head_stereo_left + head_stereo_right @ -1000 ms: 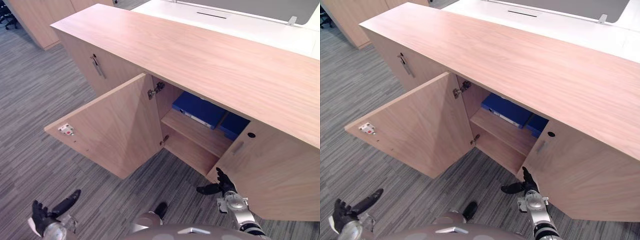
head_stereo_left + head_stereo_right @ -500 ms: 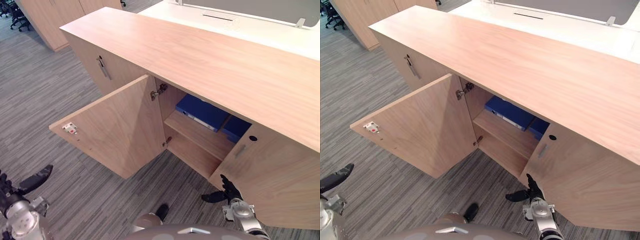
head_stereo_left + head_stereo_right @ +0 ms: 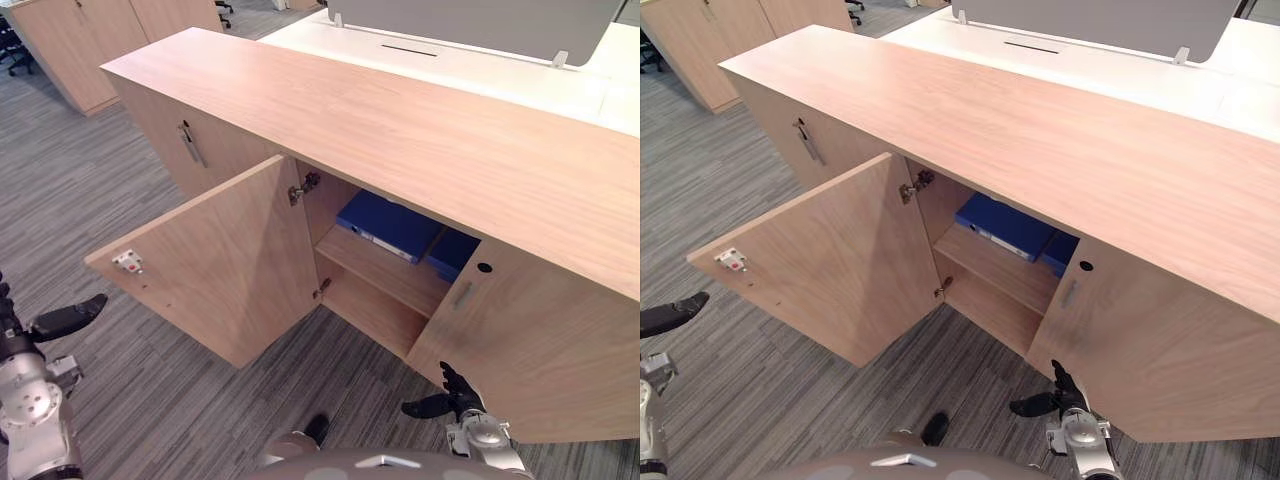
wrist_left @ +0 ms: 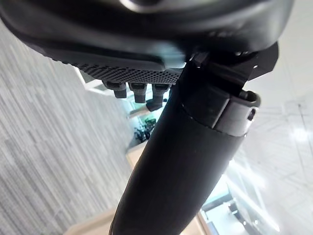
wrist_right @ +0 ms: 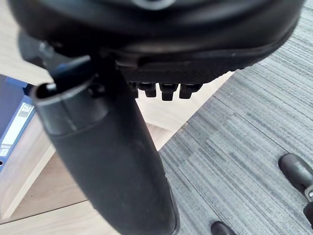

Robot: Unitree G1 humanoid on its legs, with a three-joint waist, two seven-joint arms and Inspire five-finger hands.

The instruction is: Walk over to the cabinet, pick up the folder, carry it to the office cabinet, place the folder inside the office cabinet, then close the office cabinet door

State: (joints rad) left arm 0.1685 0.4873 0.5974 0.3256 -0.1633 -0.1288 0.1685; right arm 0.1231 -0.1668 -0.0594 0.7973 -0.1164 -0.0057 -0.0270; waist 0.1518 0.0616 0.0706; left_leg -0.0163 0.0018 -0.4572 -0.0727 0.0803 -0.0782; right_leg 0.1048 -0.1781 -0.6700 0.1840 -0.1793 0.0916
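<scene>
The blue folder (image 3: 388,224) is lying on the cabinet's (image 3: 400,130) shelf, its door (image 3: 225,265) standing open. Grey carpet (image 3: 90,190) is stretching before the cabinet, a white desk (image 3: 480,75) behind. The left hand (image 3: 62,322) and right hand (image 3: 445,402) are hanging slack-fingered, empty.

Blue folder (image 3: 388,224), pale wood cabinet (image 3: 400,120), grey striped carpet (image 3: 90,200)

The folder (image 3: 390,225) lies on the shelf (image 3: 385,278) inside the open cabinet (image 3: 400,130).
</scene>
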